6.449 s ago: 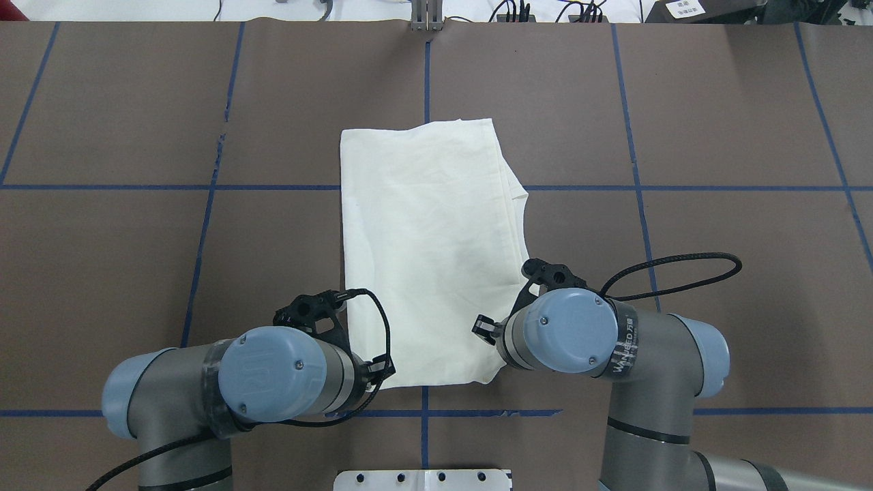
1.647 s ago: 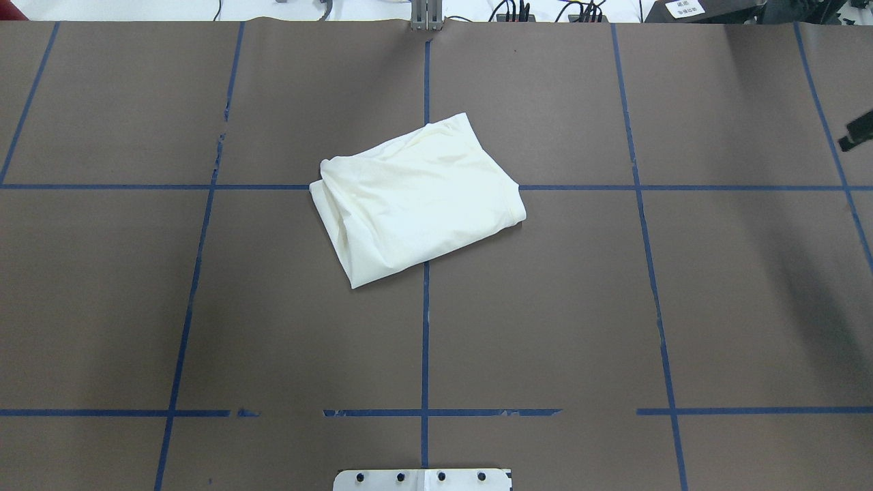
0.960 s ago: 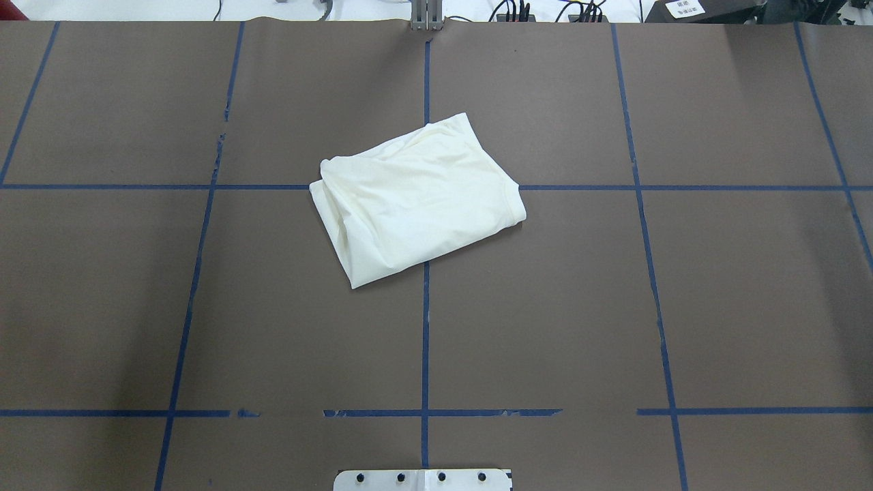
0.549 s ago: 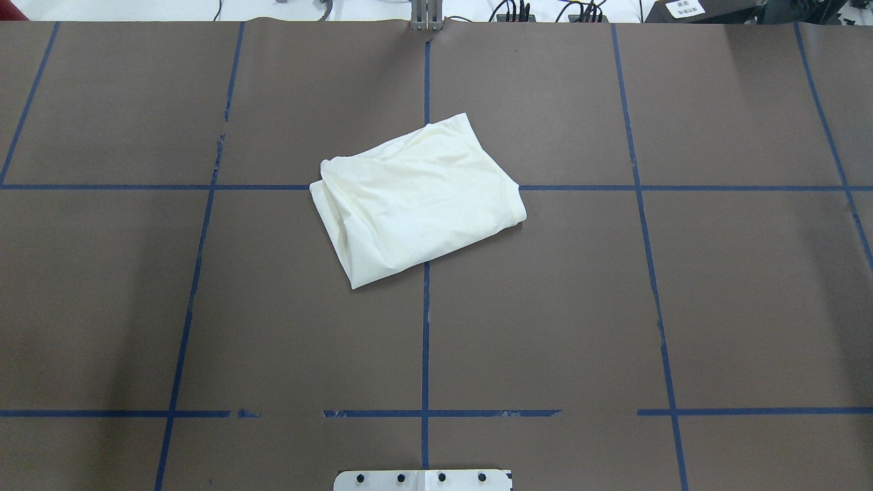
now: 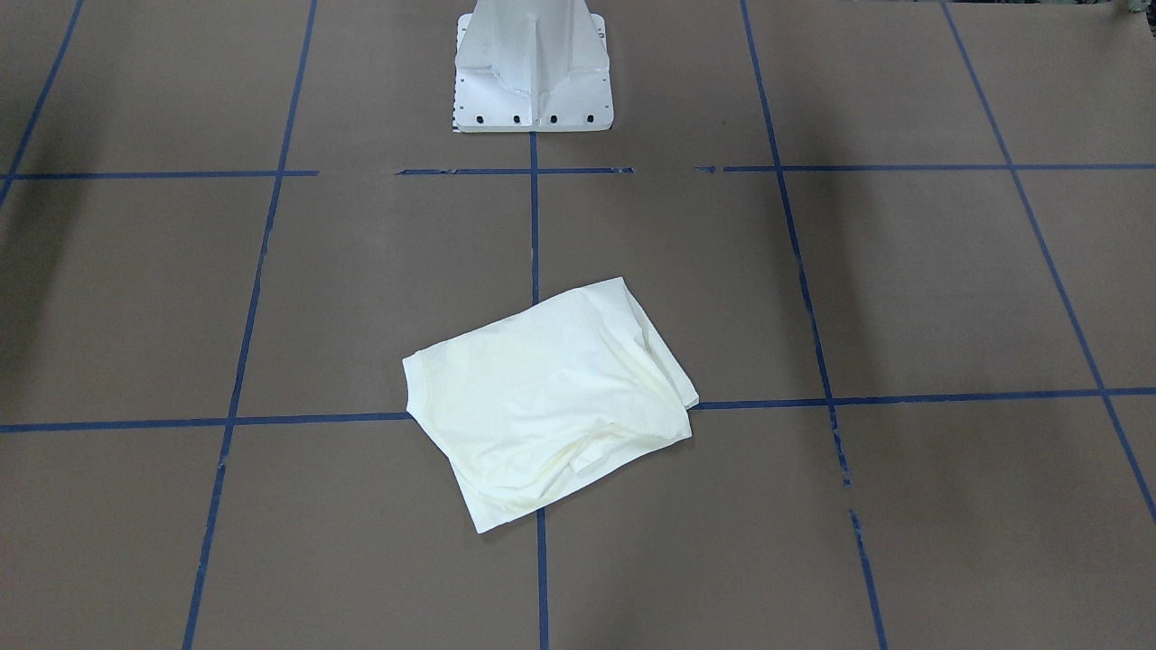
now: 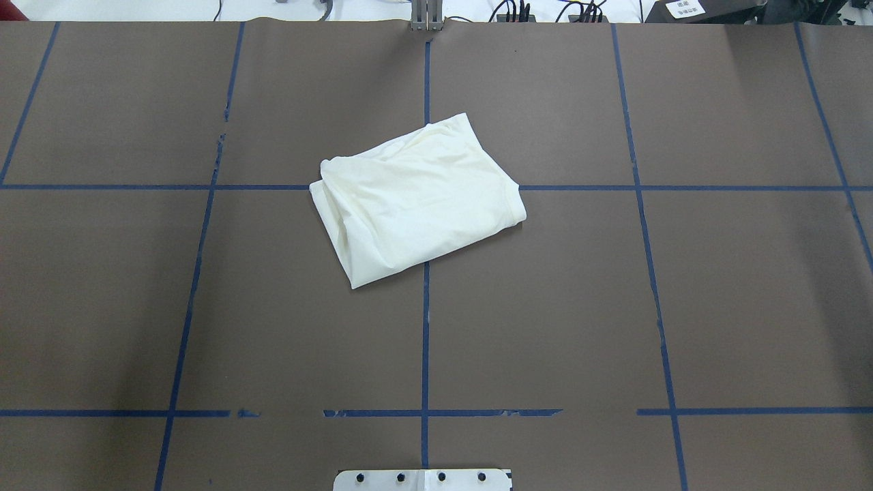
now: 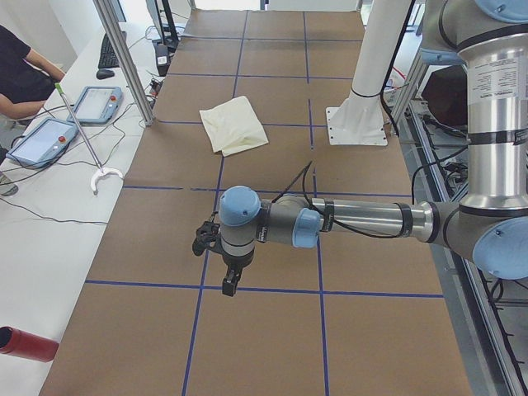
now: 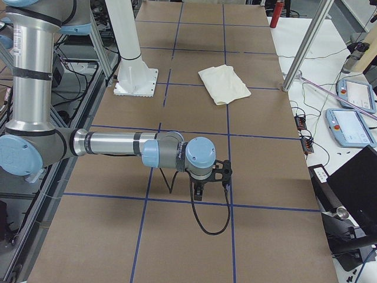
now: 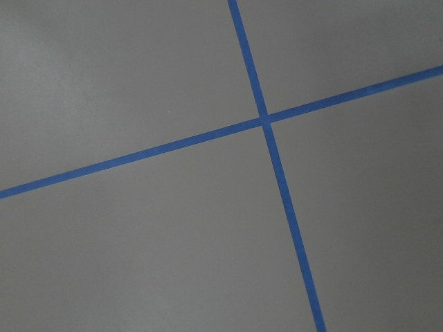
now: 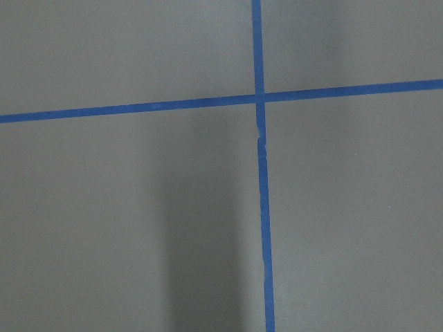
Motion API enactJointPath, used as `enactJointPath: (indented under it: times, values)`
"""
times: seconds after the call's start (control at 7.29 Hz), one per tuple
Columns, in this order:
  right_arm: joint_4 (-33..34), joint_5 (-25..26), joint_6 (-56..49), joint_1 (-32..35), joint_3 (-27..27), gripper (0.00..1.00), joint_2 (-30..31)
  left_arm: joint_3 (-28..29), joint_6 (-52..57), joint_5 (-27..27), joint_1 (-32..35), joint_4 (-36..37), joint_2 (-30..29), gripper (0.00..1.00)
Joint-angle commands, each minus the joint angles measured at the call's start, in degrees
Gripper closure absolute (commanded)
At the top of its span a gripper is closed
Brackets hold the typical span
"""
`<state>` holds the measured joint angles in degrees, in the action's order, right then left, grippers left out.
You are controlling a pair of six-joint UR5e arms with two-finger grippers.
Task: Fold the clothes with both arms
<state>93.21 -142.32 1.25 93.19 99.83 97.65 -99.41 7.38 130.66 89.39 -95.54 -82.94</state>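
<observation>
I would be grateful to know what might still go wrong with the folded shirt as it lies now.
1. The shirt has loose bunched layers along one side; they may spring open and spoil the fold.
2. It lies askew to the blue tape grid, so a final squaring grasp could drag the top layer out of place.
</observation>
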Motion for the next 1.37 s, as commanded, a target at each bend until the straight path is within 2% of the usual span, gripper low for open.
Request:
enactJointPath:
  times: [0.0, 0.41, 0.82, 1.23]
  values:
    - [0.0, 0.5, 2.0, -0.1, -0.2, 0.00, 0.3, -0.1, -0.2, 0.5, 0.0, 0.2, 0.4, 0.00]
    - [-1.2, 2.2, 2.1, -0.4, -0.4, 0.00, 0.3, -0.1, -0.2, 0.6, 0.0, 0.2, 0.6, 0.00]
    - [-1.2, 2.1, 2.1, -0.4, -0.4, 0.00, 0.3, -0.1, -9.2, 0.7, 0.0, -0.3, 0.7, 0.00]
    - [-1.2, 2.1, 2.1, -0.4, -0.4, 0.00, 0.2, 0.2, -9.4, 4.0, 0.0, -0.1, 0.7, 0.00]
